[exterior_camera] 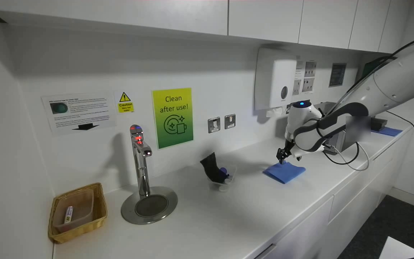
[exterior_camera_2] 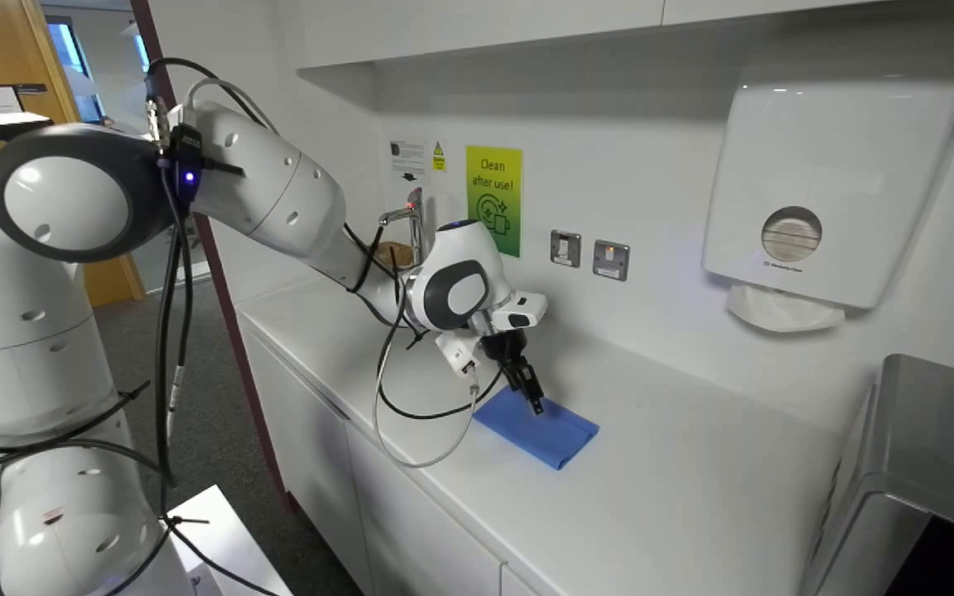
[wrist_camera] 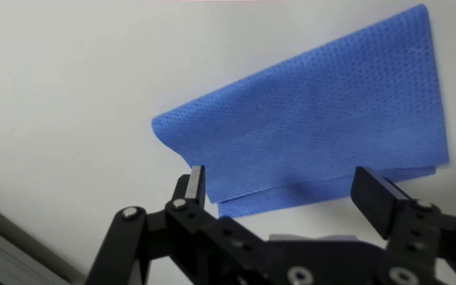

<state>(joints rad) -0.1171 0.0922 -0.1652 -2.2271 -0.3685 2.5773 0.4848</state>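
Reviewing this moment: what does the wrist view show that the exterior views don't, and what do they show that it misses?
Only the wrist view: the dimpled texture of the blue cloth and the screw heads on the hand.
Only the exterior views: the tap, green sign and paper-towel dispenser.
Shared: the cloth lying on the white counter, with the hand close to it.

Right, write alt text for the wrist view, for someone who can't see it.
A black gripper, jaws open and holding nothing, is poised at the lower part of a folded blue cloth. The cloth lies on a pale counter whose edge crosses the bottom left corner.
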